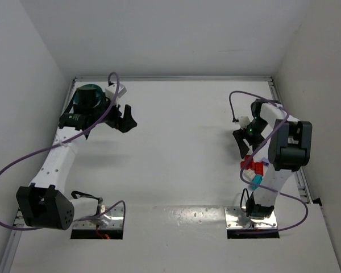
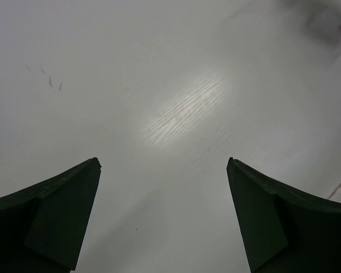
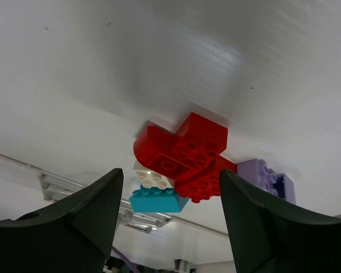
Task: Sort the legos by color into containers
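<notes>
At 4 o'clock: legos (image 1: 251, 166) heaped on surface (image 1: 182, 148), unsorted.
At 10 o'clock: bowl (image 1: 88, 94), contents hidden.
Left gripper (image 2: 163, 160): wide, empty.
Right gripper (image 3: 170, 172): wide, above legos.
Remaining: everything.

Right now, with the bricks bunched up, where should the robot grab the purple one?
Probably from straight above with the right gripper, pinching the purple brick across the pair of opposite sides not facing the red bricks. It lies on its side, studs facing sideways, at the pile's edge, so those sides look free; the side by the red leaves no finger room.
</notes>
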Controlling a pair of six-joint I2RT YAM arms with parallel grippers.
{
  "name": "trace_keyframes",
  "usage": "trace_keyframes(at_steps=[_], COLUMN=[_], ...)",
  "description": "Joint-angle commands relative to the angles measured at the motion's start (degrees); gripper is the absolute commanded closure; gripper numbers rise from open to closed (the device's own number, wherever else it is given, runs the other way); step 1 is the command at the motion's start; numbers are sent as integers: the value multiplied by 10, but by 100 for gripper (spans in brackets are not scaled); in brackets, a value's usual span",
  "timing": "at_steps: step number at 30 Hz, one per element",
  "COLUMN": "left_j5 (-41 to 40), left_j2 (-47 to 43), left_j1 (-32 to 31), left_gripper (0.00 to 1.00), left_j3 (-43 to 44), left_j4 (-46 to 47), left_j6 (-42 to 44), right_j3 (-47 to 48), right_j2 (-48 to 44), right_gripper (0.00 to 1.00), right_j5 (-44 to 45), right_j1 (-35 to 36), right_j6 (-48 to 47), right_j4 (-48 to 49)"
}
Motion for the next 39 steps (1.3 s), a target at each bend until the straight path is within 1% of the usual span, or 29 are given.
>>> trace_keyframes(at_steps=[1,5,10,13,17,20,25,29,34,36,39], left_j5=[-11,-23,-33,-33,-38,-39,-39,-39,-39,-39,-39], left_j2=[-4,-4,-4,-4,1,1,6,6,6,12,12], left_j1=[-2,-2,-2,-2,-2,-2,-2,-2,-2,-2,-2], left_gripper=[0,0,0,0,0,0,0,0,0,0,0], left_j3=[-2,-7,-12,-12,-18,-18,-23,-23,-28,-28,-23], left_j4=[35,41,51,65,70,76,76,76,81,86,86], left_j6=[-17,-23,-33,-44,-50,-55,-55,-55,-55,-60,-61], right_j3=[-3,-8,-25,-36,-36,-36,-4,17,34,34,40], right_j2=[18,34,34,34,40,51,75,88,99,99,105], right_gripper=[33,38,39,39,42,43,44,44,44,46,50], right_j5=[4,20,56,63,63,49,2,-18,-24,-39,-58], right_j1=[-7,-13,-18,-23,-28,-35,-40,-45,-51,-51,-51], right_j6=[62,87,105,115,128,141,151,157,162,162,162], right_j4=[-1,5,26,39,49,49,31,19,14,14,14])
